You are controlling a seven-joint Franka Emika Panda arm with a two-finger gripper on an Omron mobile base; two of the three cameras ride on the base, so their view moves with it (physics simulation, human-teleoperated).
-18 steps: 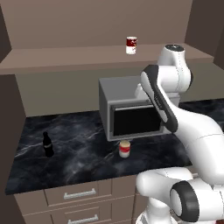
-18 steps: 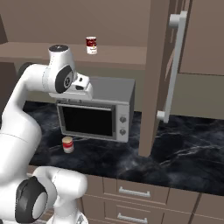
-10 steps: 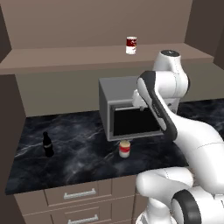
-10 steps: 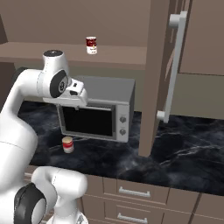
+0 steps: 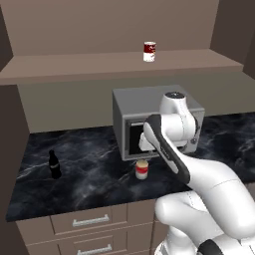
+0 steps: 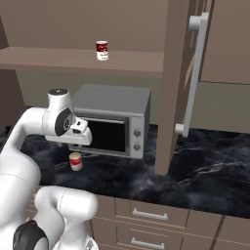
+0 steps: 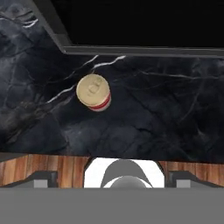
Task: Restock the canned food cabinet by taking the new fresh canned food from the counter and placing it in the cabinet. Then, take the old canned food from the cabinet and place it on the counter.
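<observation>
The new fresh canned food [image 5: 142,169] [image 6: 75,161] stands upright on the black counter [image 5: 89,172] just in front of the microwave; in the hand view its tan lid [image 7: 93,92] sits left of centre. My gripper [image 5: 144,145] [image 6: 82,138] hangs above this can, in front of the microwave door, apart from it. Its fingertips [image 7: 44,176] sit wide apart at the bottom corners of the hand view, open and holding nothing. The old canned food [image 5: 149,51] [image 6: 101,50], maroon over white, stands on the brown cabinet shelf [image 5: 74,67] [image 6: 44,57].
A grey microwave [image 5: 149,97] [image 6: 117,100] stands on the counter behind the can. A small dark bottle [image 5: 54,164] stands at the counter's left. The open cabinet door [image 6: 176,83] with its long handle [image 6: 194,73] juts out on the right. Drawers [image 5: 89,219] run below.
The arm has folded down: the hand dropped from the level of the microwave's top to just above the red can. Neither can has moved.
</observation>
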